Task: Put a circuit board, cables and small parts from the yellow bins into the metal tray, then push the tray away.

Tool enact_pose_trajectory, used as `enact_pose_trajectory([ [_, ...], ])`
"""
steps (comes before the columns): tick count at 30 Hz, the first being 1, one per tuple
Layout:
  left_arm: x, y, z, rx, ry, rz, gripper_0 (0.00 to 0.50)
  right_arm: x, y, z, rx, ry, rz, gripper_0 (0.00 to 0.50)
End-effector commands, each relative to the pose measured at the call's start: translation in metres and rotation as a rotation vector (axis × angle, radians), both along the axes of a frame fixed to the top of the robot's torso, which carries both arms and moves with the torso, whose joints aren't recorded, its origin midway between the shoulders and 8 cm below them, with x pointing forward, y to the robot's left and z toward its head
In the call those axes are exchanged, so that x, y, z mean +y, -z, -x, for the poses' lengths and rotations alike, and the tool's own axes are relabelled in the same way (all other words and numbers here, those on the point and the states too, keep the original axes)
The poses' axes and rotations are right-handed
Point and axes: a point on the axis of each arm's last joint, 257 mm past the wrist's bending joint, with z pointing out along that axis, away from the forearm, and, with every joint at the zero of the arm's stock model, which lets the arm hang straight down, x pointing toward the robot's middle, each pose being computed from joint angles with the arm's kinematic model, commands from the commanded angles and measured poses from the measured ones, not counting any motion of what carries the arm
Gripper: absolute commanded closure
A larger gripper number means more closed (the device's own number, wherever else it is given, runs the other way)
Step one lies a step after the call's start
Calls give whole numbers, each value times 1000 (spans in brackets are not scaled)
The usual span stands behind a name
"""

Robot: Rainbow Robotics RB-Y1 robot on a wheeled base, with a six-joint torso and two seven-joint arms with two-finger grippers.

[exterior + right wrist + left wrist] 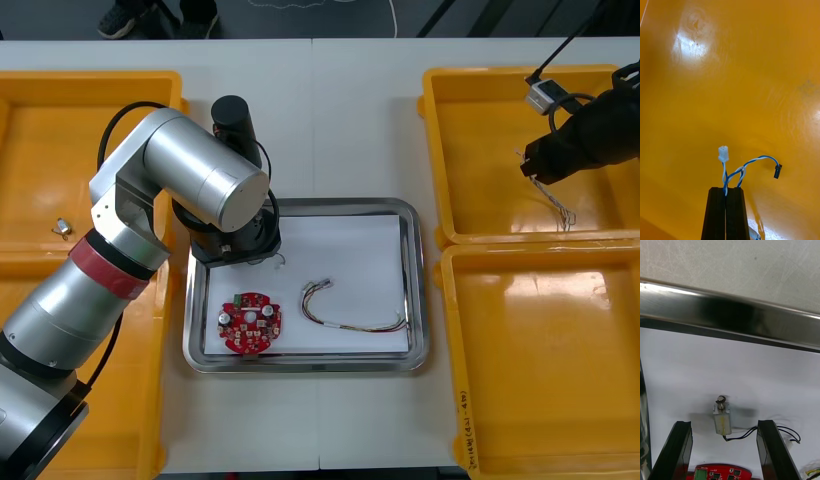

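The metal tray (415, 290), white inside, holds a round red circuit board (250, 322) and a red and yellow cable (350, 318). My left arm (205, 180) reaches over the tray's far left corner. My left gripper (724, 423) stands open there, and a small metal part (721, 419) with black wires lies on the white floor between its fingers. The board's edge (720, 471) shows close to the fingers. Over the far right yellow bin (480, 210), my right gripper (726, 189) is shut on a twisted blue and white cable (741, 170), which dangles (560, 208) above the bin floor.
Another small metal part (62, 228) lies in the far left yellow bin (90, 100). The near right bin (540, 350) sits beside the tray. The tray's shiny rim (730, 315) rises just beyond the left fingers. Bare table lies beyond the tray.
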Motion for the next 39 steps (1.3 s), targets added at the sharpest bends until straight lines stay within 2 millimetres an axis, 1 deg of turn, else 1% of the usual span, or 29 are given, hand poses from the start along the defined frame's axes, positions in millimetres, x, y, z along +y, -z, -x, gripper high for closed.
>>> enact_pose_trajectory([
  [1, -3, -21, -7, -70, 58, -11, 0, 13, -19, -17, -49, 0, 15, 368],
  [2, -3, -24, -8, -74, 58, -8, 0, 12, -18, -17, -51, 0, 17, 316],
  [3, -4, -29, -9, -86, 59, -2, 0, 11, -18, -17, -53, 3, 20, 248],
  [4, -4, -36, -9, -98, 58, 3, 0, 11, -18, -18, -54, 3, 25, 248],
  [5, -3, -43, -10, -109, 54, 5, 0, 9, -17, -17, -51, 2, 29, 137],
  [6, -3, -46, -9, -112, 53, 6, 0, 9, -18, -17, -51, 1, 31, 118],
  [7, -3, -55, -8, -124, 55, 10, 0, 9, -17, -17, -50, 0, 33, 96],
  [9, 0, -69, -7, -135, 47, 9, 0, 9, -16, -15, -42, -2, 34, 74],
  [10, 2, -79, -6, -143, 43, 10, 0, 8, -16, -14, -39, -4, 38, 67],
  [11, 3, -83, -5, -141, 40, 10, 0, 7, -16, -14, -36, -4, 38, 62],
  [12, 7, -94, -4, -142, 32, 4, 0, 6, -17, -13, -34, -6, 42, 60],
  [13, 8, -99, -5, -146, 30, 5, 0, 5, -17, -12, -32, -9, 45, 60],
  [16, 6, -128, -14, -193, 44, 27, 0, -1, -21, -8, -20, -15, 60, 59],
  [17, 5, -132, -16, -198, 47, 31, 0, -4, -22, -8, -19, -14, 63, 57],
  [18, 6, -143, -19, -211, 50, 39, 0, -7, -23, -6, -14, -16, 70, 56],
  [21, 7, -166, -24, -237, 59, 56, 0, -18, -23, -3, -8, -15, 95, 58],
  [23, 10, -177, -26, -247, 64, 65, 0, -24, -22, -1, 1, -19, 117, 58],
  [24, 13, -187, -28, -257, 64, 69, 0, -30, -21, 1, 8, -18, 141, 56],
  [27, 21, -204, -30, -272, 64, 74, 0, -41, -20, 1, 8, -14, 185, 58],
  [31, 33, -219, -31, -281, 51, 79, 0, -50, -18, 2, 10, -10, 220, 58],
  [33, 41, -222, -32, -275, 39, 76, 0, -51, -15, 3, 17, -9, 222, 56],
  [39, 71, -233, -38, -229, -9, 70, 0, -54, -5, 7, 29, -14, 235, 58],
])
